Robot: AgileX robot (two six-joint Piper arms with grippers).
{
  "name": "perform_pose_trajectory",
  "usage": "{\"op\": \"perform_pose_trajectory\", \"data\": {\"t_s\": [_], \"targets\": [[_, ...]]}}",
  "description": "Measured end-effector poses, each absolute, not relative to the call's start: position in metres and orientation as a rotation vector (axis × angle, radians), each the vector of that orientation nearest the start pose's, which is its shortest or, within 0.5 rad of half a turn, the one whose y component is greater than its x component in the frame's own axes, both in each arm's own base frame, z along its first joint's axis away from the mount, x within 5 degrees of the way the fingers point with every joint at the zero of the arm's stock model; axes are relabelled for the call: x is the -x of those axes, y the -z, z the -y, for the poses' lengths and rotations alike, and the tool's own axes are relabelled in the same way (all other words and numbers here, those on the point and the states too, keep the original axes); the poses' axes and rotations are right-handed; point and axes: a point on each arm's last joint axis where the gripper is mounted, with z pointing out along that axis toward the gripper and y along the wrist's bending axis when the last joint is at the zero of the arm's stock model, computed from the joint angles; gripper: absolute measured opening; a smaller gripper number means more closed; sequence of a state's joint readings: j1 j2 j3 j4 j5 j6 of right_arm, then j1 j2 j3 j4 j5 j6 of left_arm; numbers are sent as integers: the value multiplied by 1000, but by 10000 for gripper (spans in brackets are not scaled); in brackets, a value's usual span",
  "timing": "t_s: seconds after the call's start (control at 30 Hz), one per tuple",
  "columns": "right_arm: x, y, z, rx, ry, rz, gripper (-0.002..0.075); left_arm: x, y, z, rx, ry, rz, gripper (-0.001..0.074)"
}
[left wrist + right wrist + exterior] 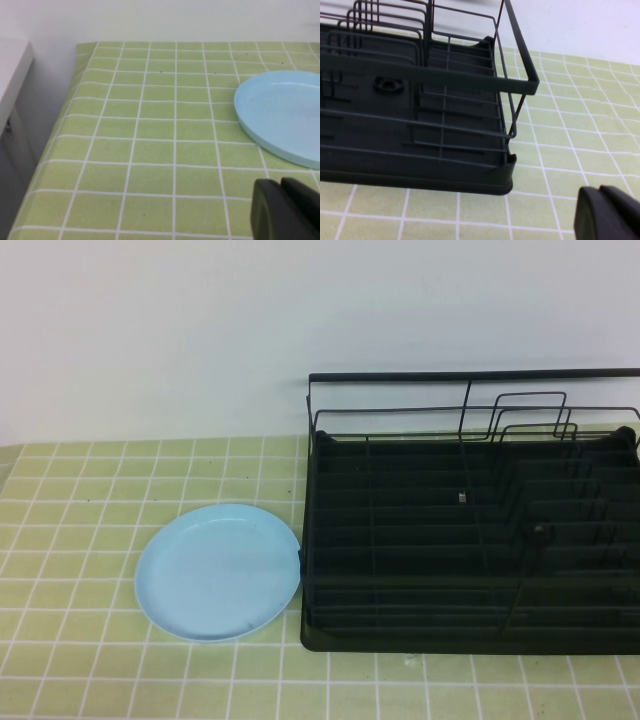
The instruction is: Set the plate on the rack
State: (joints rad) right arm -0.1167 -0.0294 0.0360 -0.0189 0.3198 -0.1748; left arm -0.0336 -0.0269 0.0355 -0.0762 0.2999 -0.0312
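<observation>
The light-blue plate (pixel 218 572) lies flat on the green checked tablecloth, its right edge touching the left side of the black wire rack (pixel 470 530). The rack is empty. Neither gripper shows in the high view. In the left wrist view my left gripper (pixel 283 197) is shut and empty, above the cloth on the near side of the plate (pixel 285 112) and apart from it. In the right wrist view my right gripper (pixel 601 202) is shut and empty, above the cloth beside a corner of the rack (pixel 420 100).
The tablecloth (pixel 80 500) ends at the table's left edge (pixel 55 135), with a white cabinet (pixel 12 70) beyond it. A white wall (pixel 300 310) stands behind the table. The rack's top rail (pixel 470 376) runs along its back.
</observation>
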Motion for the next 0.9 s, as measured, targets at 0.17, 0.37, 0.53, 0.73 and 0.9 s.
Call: {"op": "perform_pose_trajectory", "data": {"t_s": [0.17,0.37,0.53,0.73,0.9], "targets": [[-53,-174,7,65,225,-1814,-3,-54,-176,5,12,103,-1792,0],[-53,-174,7,65,225,-1814,-3,-54,-176,5,-23,86,-1790,0],[-53,-174,7,65,225,-1814,-3,-53,-176,5,-23,86,-1792,0],[-53,-174,7,65,225,-1814,-3,-53,-176,5,-23,86,-1792,0],[-53,-174,7,65,225,-1814,-3,-53,-176,5,-21,88,-1792,0]]}}
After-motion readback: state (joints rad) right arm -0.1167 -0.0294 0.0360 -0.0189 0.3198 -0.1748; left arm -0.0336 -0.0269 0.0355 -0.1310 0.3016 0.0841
